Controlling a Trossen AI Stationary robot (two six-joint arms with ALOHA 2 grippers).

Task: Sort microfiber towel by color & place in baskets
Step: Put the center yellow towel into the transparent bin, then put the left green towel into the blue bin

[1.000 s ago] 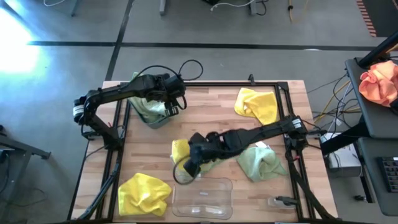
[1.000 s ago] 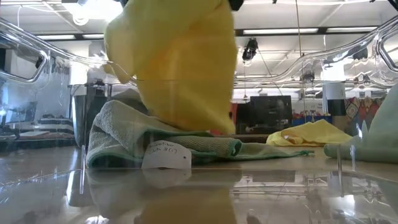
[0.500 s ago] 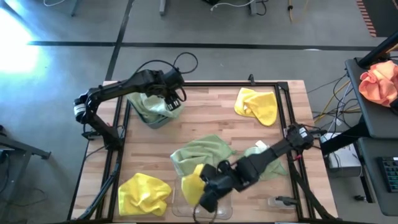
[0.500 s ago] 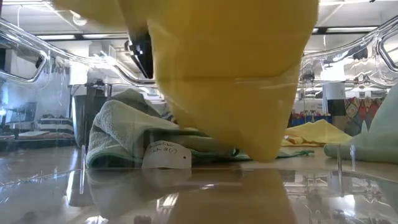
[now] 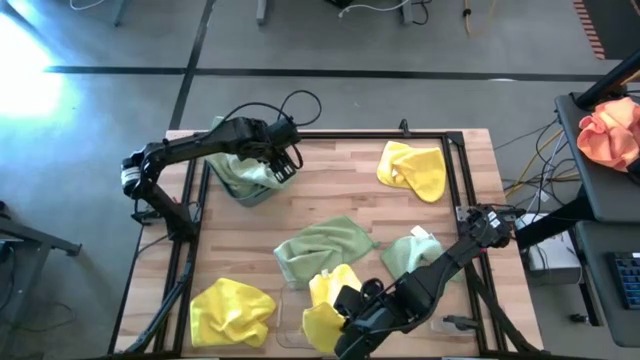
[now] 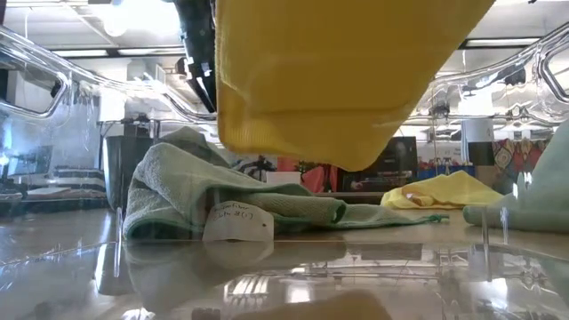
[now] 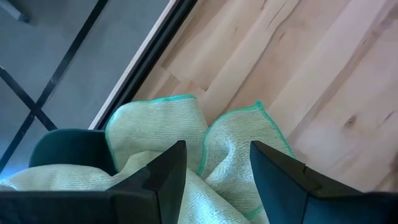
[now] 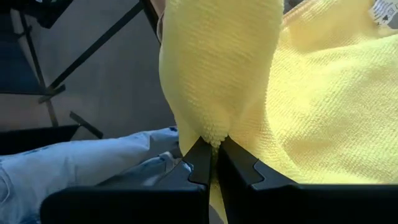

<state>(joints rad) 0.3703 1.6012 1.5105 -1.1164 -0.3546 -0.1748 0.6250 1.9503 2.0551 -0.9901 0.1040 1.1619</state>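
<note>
My right gripper (image 5: 340, 303) is shut on a bright yellow microfiber towel (image 5: 320, 322), which hangs over the clear basket (image 5: 288, 318) at the table's near edge. In the low view the towel (image 6: 347, 80) fills the top of the picture. At the far left, my left gripper (image 7: 217, 168) stands open just above the sage green towels (image 7: 186, 137) heaped in the dark teal basket (image 5: 250, 190). Whether it touches them, I cannot tell. A green towel (image 5: 322, 248) lies flat on the table's middle. My right gripper pinches a bunched fold of the yellow towel (image 8: 214, 138) between its two fingertips (image 8: 199, 163). The fingers slant down toward the table's near edge. The towel is lifted clear and drapes slack below and around the fingers, above the clear basket.
Loose towels lie on the wooden table: a yellow one (image 5: 412, 168) at the far right, a yellow one (image 5: 232, 310) at the near left, a green one (image 5: 415, 255) at the right. A black frame (image 5: 300, 135) rims the table. An orange-pink cloth bundle (image 5: 610, 132) sits off the table.
My right gripper has swung from the table's middle toward the near edge, carrying the yellow towel clear of the table and over the clear basket. The green towel that lay under it now shows whole. My left gripper has rolled a little above the teal basket.
</note>
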